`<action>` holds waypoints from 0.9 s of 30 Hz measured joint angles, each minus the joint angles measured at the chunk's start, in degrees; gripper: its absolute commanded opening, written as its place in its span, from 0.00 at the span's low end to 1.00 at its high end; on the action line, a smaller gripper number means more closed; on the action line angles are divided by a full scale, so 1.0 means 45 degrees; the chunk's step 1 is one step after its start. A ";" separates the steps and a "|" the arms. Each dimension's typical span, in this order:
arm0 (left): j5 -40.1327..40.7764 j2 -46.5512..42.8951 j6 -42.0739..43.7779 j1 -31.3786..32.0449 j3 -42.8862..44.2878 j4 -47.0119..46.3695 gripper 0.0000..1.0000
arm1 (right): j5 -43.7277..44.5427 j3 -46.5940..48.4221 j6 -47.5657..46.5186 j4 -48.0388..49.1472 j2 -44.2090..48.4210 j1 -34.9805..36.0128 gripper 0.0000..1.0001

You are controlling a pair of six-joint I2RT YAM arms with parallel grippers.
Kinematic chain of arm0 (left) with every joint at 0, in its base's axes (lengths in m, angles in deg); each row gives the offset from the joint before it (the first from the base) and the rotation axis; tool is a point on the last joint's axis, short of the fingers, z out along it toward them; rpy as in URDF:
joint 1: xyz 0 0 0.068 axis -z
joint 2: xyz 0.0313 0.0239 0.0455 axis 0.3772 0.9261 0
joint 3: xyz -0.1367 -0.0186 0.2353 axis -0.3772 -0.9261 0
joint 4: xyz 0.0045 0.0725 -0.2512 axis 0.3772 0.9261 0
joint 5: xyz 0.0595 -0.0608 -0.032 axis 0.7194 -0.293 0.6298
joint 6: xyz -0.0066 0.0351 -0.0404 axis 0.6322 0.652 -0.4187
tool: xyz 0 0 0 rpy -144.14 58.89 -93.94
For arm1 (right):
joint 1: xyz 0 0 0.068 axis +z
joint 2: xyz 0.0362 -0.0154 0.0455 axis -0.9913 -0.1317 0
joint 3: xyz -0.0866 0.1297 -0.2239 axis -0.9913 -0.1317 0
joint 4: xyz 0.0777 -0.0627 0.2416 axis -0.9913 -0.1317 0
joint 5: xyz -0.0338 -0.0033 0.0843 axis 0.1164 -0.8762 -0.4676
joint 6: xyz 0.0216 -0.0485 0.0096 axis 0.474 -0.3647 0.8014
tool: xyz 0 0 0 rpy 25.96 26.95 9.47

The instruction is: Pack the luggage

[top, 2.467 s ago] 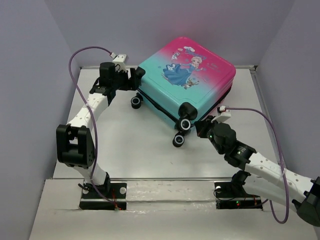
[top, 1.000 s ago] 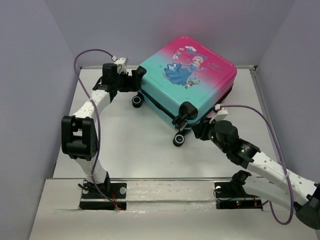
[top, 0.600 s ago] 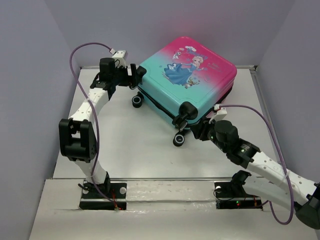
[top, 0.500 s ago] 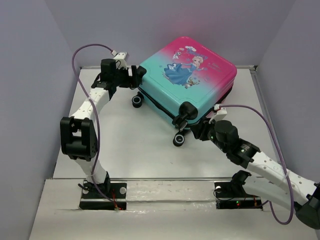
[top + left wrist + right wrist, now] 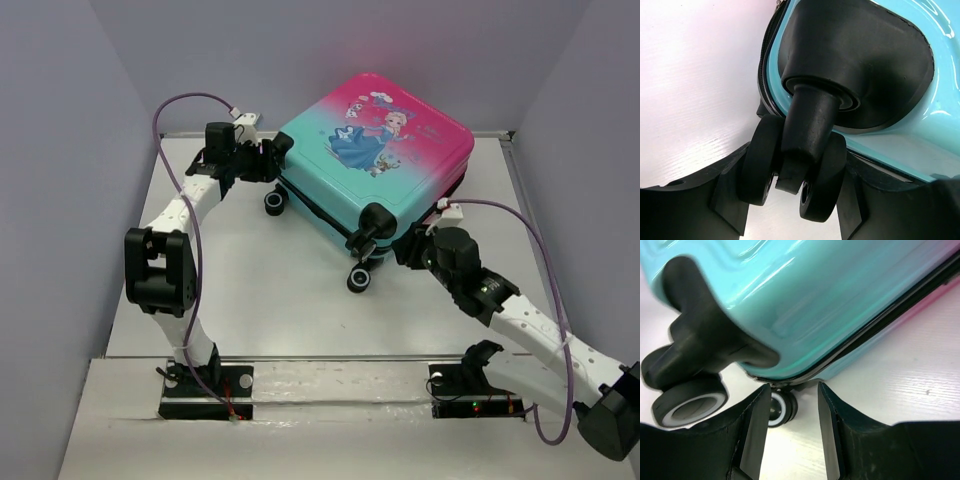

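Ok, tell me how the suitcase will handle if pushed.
The suitcase has a glossy hard shell: probably stiff and slippery to grip. Lying on its back with wheels pointing sideways, it would likely slide, not roll. Broad and low, it seems unlikely to tip.

My overhead feed is evenly lit and sharp, with soft shadows under the luggage [image 5: 375, 150]. In the left wrist view the table [image 5: 690, 75] blows out to pinkish white. The right wrist picture looks smeared, probably motion blur, with streaky glare along the luggage's teal side.
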 measured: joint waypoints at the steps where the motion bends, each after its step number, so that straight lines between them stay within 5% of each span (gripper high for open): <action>1: 0.0039 0.0000 -0.0034 0.0005 0.0000 0.0000 0.06 | -0.0170 0.0078 -0.0053 0.0005 -0.0117 -0.0403 0.48; 8: 0.0549 -0.0549 -0.0758 0.0063 -0.0729 -0.0447 0.06 | -0.1744 0.0340 -0.0345 0.0175 -0.0695 -0.3104 0.41; 15: 0.1195 -0.3502 -0.1919 0.0359 -0.3589 -0.0311 0.06 | -0.3288 0.1093 -0.0622 0.0942 -0.2497 -0.4911 0.25; 24: 0.3351 -0.8786 -0.2744 0.1889 -0.7062 0.1695 0.06 | -0.4551 0.3347 -0.1554 0.1579 -0.5489 -0.5693 0.24; 27: 0.3808 -1.0516 -0.3444 0.2783 -0.7868 0.2579 0.06 | -0.5168 0.4677 -0.1792 0.1608 -0.6960 -0.5901 0.33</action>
